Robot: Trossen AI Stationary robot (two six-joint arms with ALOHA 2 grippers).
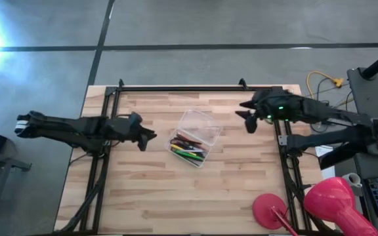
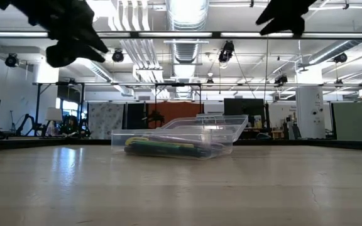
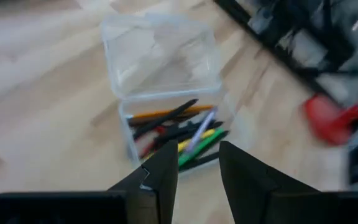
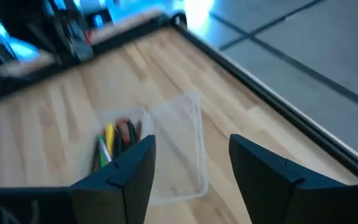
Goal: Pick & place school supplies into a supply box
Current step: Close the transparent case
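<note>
Landmark: the small clear plastic rectangular supply box (image 1: 190,149) with rounded corners, sitting near the middle of the light wooden slatted worktop (image 1: 149,196), its see-through hinged lid (image 1: 200,124) laid open flat on the far side
School supplies: a bundle of thin pens and pencils (image 3: 178,131) in green, yellow, orange, pale lilac and dark tones, with something red among them, all lying lengthwise inside the supply box; none show on the bare wood around it
Supply box from worktop level: low and flat on the wood, a green and yellow band of pens visible through its clear wall (image 2: 162,147), lid raised slightly behind it
Left gripper (image 1: 146,139): hangs above the worktop just beside the supply box on its left, pointed toward it; its two dark fingers (image 3: 160,177) stand apart with a narrow gap and nothing between them
Right gripper (image 1: 247,121): hangs above the worktop to the right of the open lid, near the back edge; its dark fingers (image 4: 132,168) stand well apart, holding nothing
Off to the side: a big pink-red desk lamp stands well right of the supply box, at the front right corner of the worktop
</note>
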